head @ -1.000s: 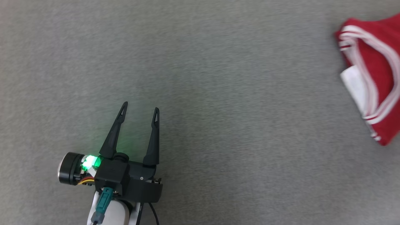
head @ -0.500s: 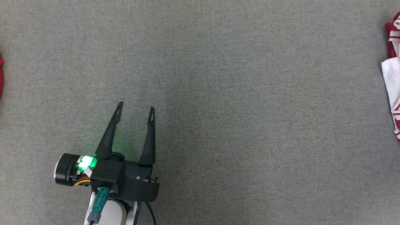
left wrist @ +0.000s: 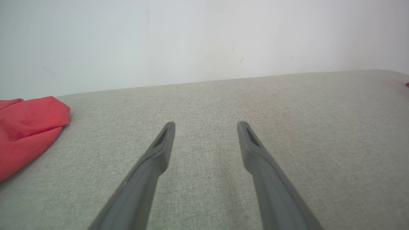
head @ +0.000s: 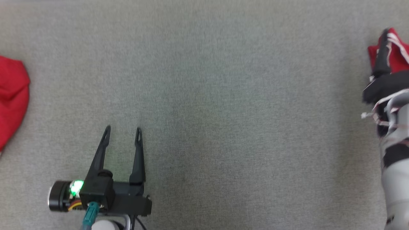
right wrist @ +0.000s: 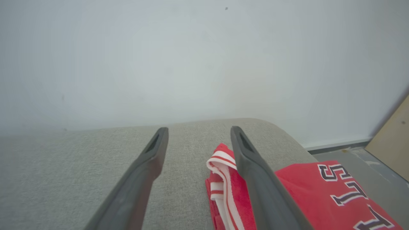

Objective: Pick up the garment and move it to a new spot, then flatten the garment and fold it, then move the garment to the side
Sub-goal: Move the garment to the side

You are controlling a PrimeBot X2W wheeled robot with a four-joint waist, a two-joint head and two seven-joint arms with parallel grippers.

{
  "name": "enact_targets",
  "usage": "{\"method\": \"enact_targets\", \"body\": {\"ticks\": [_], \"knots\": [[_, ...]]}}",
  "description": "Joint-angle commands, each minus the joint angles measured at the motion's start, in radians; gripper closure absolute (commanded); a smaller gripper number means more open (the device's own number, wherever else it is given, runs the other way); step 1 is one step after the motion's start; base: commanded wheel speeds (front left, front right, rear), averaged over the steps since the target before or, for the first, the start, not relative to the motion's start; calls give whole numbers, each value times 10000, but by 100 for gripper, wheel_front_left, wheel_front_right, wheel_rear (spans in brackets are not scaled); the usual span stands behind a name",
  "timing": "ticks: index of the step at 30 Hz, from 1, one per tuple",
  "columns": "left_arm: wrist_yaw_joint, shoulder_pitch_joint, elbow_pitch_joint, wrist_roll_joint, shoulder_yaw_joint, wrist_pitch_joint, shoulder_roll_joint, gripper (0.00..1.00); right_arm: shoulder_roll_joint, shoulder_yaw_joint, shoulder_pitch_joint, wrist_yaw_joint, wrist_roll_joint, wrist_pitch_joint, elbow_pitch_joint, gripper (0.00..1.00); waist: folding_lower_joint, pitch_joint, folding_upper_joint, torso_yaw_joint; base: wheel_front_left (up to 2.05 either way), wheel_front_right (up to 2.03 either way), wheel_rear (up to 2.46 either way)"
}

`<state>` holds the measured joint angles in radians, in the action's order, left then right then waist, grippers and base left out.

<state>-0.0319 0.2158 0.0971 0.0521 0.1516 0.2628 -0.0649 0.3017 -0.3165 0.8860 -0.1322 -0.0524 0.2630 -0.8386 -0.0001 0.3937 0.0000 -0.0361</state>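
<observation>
At the lower left of the head view, my left gripper hangs with its fingers spread apart and nothing between them; the left wrist view shows the same gap over bare grey cloth. My right gripper also has its fingers apart, clamped on nothing. The garment, a red jersey with white striped trim and dark lettering, lies on the counter near its rounded far right corner. Its striped edge shows in the gap, and the rest lies past the right-hand finger. I cannot tell whether that finger touches it. From the head, the garment is at the right edge, beyond my pale right forearm. A plain red cloth lies at the far left, well apart from both grippers.
</observation>
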Motion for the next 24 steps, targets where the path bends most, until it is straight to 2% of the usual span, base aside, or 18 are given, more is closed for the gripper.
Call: {"method": "enact_targets", "body": {"ticks": [1,5,11,19,24], "knots": [[-12,-162,67,52,-46,28,28,0,191,66,-280,33,108,17,214,0,1,-595,0,7,0,0,0],[60,-618,313,198,-259,28,65,0,-627,1174,-1644,29,888,11,1200,0,1,-1263,0,90,0,0,0],[108,-1229,663,337,-529,28,111,0,-1090,2246,-3555,29,1793,14,2320,0,1,-2075,0,235,0,0,0],[195,-2145,1048,408,-1081,28,142,0,-1838,2751,-5811,30,2265,11,3349,0,1,-3211,0,284,0,0,0],[331,-2569,1238,442,-1365,29,145,0,-2118,3031,-6752,30,2053,13,3703,0,1,-3701,0,260,0,0,0]]}}
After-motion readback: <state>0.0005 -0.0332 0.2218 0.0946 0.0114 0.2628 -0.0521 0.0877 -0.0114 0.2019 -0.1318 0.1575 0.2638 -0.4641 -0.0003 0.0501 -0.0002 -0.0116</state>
